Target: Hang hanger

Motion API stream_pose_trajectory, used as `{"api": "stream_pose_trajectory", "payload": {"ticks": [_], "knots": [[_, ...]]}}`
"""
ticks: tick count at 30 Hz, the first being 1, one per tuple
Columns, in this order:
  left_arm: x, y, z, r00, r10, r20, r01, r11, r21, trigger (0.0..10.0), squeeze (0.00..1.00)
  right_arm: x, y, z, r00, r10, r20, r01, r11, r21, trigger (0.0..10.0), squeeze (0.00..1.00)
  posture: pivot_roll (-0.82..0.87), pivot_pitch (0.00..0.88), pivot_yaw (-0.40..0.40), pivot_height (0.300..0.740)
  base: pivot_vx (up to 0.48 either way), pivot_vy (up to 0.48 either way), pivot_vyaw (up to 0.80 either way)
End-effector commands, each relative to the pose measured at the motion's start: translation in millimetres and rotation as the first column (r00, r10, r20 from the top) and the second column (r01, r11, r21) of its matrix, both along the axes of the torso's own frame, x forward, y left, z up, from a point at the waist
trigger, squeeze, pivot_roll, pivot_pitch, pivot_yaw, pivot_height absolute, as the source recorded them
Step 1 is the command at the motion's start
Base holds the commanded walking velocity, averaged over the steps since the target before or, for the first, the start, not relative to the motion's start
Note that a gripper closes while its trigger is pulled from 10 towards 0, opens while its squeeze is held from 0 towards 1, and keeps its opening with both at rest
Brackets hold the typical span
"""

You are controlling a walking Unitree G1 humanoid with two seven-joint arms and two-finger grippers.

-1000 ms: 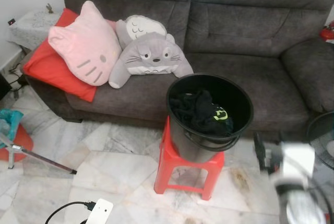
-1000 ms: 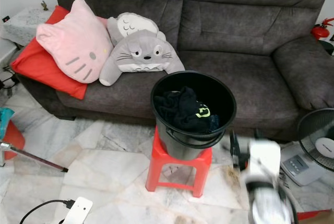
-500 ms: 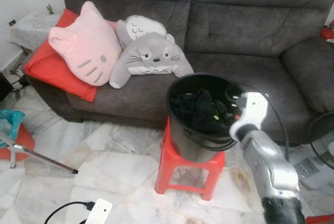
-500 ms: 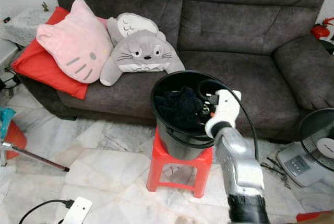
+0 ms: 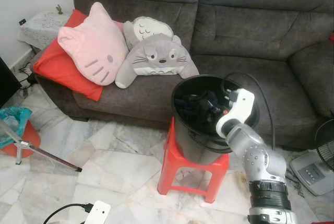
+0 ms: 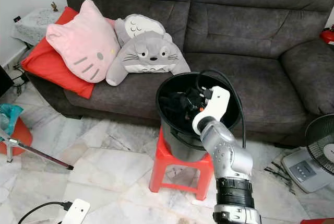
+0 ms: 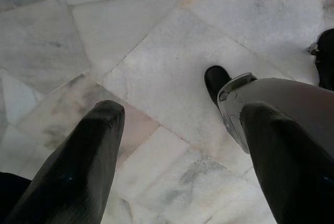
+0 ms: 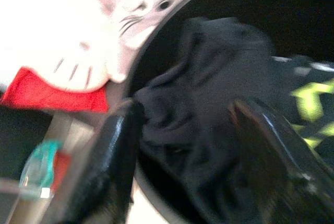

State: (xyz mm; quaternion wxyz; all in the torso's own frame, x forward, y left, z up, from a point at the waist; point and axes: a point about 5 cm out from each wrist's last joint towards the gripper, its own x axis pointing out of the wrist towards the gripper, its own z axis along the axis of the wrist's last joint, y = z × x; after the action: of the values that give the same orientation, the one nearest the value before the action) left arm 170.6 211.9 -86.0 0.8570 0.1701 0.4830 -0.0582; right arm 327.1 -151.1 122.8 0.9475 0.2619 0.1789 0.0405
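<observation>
A black bucket [image 5: 194, 145] stands on a red plastic stool [image 5: 171, 164] in front of the sofa. Dark clothes [image 5: 198, 105] with a bit of yellow-green print [image 8: 308, 98] lie bunched inside it. My right gripper [image 5: 216, 108] reaches down over the bucket's near rim, its white wrist [image 6: 214, 104] at the rim. In the right wrist view its two black fingers [image 8: 121, 151] stand apart just above the dark cloth [image 8: 209, 78], holding nothing. My left gripper [image 7: 182, 114] hangs open over the marble floor, beside my own leg [image 7: 282, 98].
A grey sofa [image 5: 250, 31] behind the bucket holds a pink cat cushion [image 5: 96, 44], a grey plush [image 5: 156, 57] and a red cushion [image 5: 57, 65]. A fan [image 6: 321, 148] stands at the right. A tripod leg [image 5: 42, 153] and my white left wrist show over the floor at the left.
My right arm has moved across from beside the stool and reached into the bucket. The camera has shifted a little.
</observation>
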Motion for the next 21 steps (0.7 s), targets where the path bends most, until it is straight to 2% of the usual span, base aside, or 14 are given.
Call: {"api": "stream_pose_trajectory", "payload": {"ticks": [1,9,14,21], "knots": [[-5.2,1.1,-2.3,1.000,0.004,-0.020,-0.004,1.000,0.006,10.0,0.00,-2.8,-10.8,1.9,0.998,-0.068,-0.008,0.068,0.998,-0.004,10.0,0.00,0.03,0.014,-0.021,0.736,0.000,0.000,0.00],[-3.9,0.7,-1.8,1.000,0.006,-0.016,-0.006,1.000,0.006,10.0,0.00,-11.4,-25.6,-8.5,0.978,-0.187,-0.088,0.187,0.982,-0.007,10.0,0.00,0.03,0.025,-0.022,0.736,0.000,0.000,0.00],[-2.9,-0.1,-1.6,1.000,0.005,-0.017,-0.005,1.000,0.005,10.0,0.00,-9.2,-22.4,-18.2,0.979,-0.154,-0.130,0.154,0.988,-0.009,10.0,0.00,0.04,0.035,-0.021,0.736,0.000,0.000,0.00],[-3.6,1.4,-1.6,1.000,0.004,-0.020,-0.004,1.000,0.009,10.0,0.00,-2.8,-17.7,-20.8,0.982,-0.123,-0.143,0.125,0.992,0.001,10.0,0.00,0.04,0.044,-0.017,0.736,0.000,0.000,0.00]]}}
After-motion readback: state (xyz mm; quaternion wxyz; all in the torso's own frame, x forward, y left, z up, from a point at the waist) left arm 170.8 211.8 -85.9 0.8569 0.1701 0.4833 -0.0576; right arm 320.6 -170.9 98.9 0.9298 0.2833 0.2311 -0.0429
